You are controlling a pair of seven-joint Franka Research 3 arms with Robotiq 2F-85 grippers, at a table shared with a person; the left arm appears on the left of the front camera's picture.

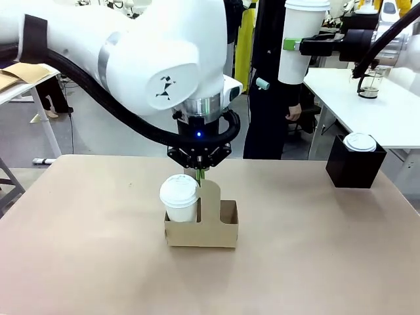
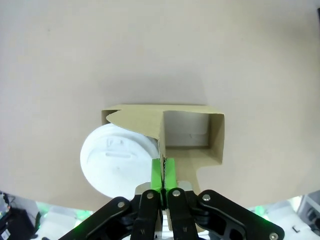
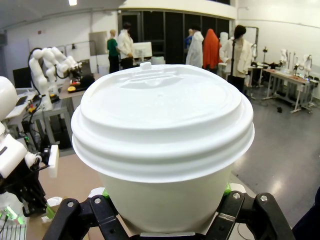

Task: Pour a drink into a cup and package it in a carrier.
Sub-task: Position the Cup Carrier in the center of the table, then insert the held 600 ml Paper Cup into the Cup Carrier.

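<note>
Left end effector (image 2: 162, 169) pinched carrier (image 1: 200, 235) handle, steadying it. First cup (image 1: 179, 191) filled 9 o'clock slot. Right end effector (image 1: 295, 44) gripped second cup (image 1: 300, 29), likely for 3 o'clock slot.

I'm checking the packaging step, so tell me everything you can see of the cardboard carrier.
The carrier is a low brown cardboard tray with two compartments and an upright central handle tab. It appears to hang just above the table. A lidded white cup stands in its left compartment; the right compartment is empty. The left claw is shut on the tab's top edge from above.
</note>
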